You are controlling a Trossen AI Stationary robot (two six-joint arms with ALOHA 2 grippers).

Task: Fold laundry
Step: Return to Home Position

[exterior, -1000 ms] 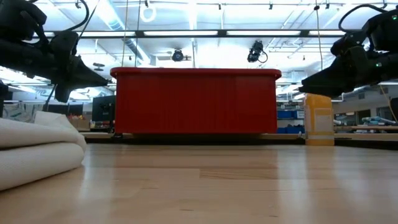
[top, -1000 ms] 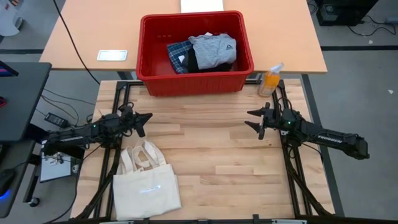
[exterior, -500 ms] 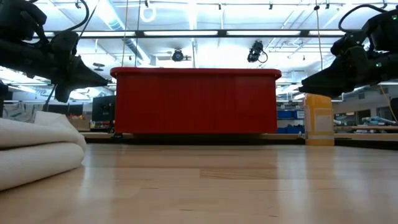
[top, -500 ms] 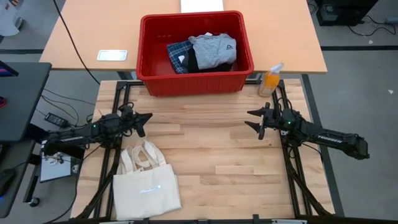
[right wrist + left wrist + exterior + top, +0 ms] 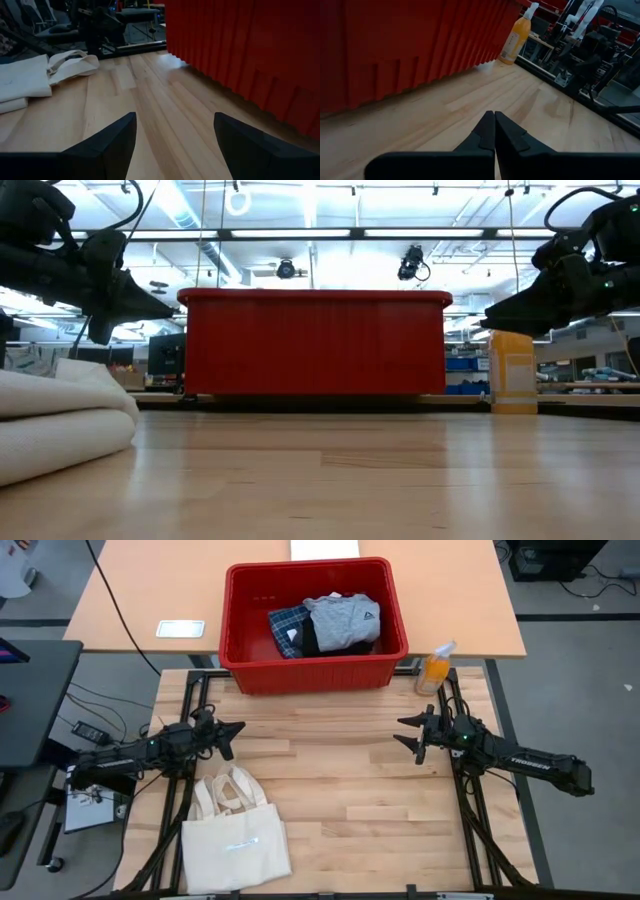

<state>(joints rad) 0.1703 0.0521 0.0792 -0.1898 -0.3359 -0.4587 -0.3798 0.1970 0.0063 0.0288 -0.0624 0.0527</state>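
The laundry (image 5: 328,622) lies piled in the red basket (image 5: 243,665) at the table's far edge: a light grey top (image 5: 348,616) with a small dark mark, a dark piece (image 5: 309,636) beneath it and a blue-and-white plaid piece (image 5: 285,626) beside it. My left gripper (image 5: 238,727) hovers shut over the table's left side, fingertips together in the left wrist view (image 5: 494,115). My right gripper (image 5: 400,730) hovers open over the right side, fingers spread wide in the right wrist view (image 5: 175,120). Both point toward the table's middle and hold nothing.
A cream canvas tote bag (image 5: 236,835) lies flat at the near left, handles toward the far side. An orange spray bottle (image 5: 436,667) stands right of the basket. Bare wood (image 5: 340,780) stretches between the grippers. A white flat object (image 5: 180,629) lies on the table behind.
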